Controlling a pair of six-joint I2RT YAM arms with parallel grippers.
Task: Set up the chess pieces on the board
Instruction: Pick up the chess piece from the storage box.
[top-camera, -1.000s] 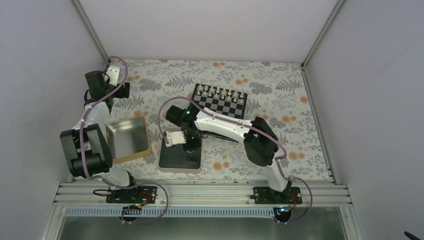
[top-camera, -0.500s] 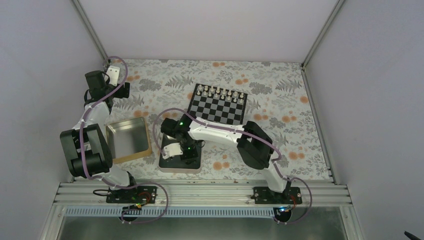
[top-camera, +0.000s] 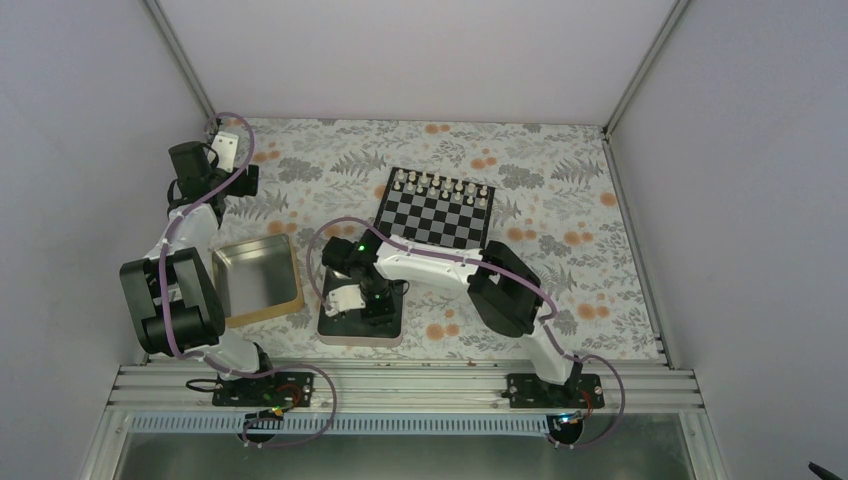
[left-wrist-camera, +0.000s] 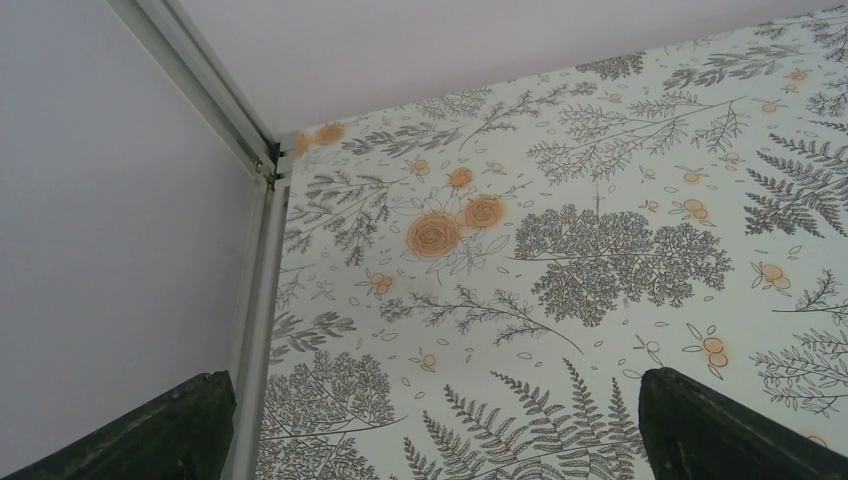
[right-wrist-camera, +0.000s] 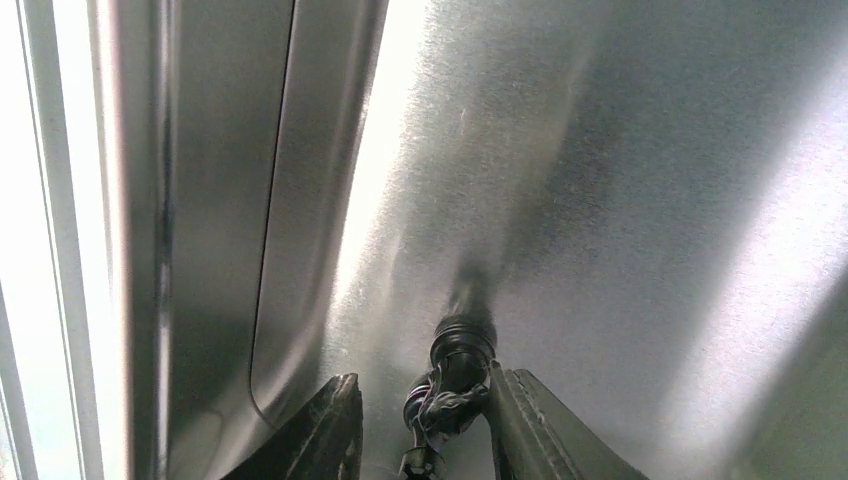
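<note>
The board (top-camera: 436, 208) lies at the table's middle back, with pale pieces (top-camera: 440, 183) along its far row. My right gripper (top-camera: 370, 305) is down inside the silver tin (top-camera: 340, 328). In the right wrist view its fingers (right-wrist-camera: 325, 430) stand open around a tiny black chess piece (right-wrist-camera: 455, 370) lying on the tin's floor (right-wrist-camera: 600, 200). The right finger touches the piece and the left finger is apart from it. My left gripper (top-camera: 232, 160) is open and empty by the far left corner, with its fingers (left-wrist-camera: 150, 430) wide apart above the floral cloth.
A gold-rimmed tin (top-camera: 258, 280) lies to the left of the silver tin. The silver tin's rounded wall (right-wrist-camera: 220, 250) is just left of my right fingers. A metal corner post (left-wrist-camera: 255, 170) and the side wall stand next to my left gripper.
My right gripper has moved toward the near side and down into the silver tin, and now stands around a black piece. The left arm has not moved.
</note>
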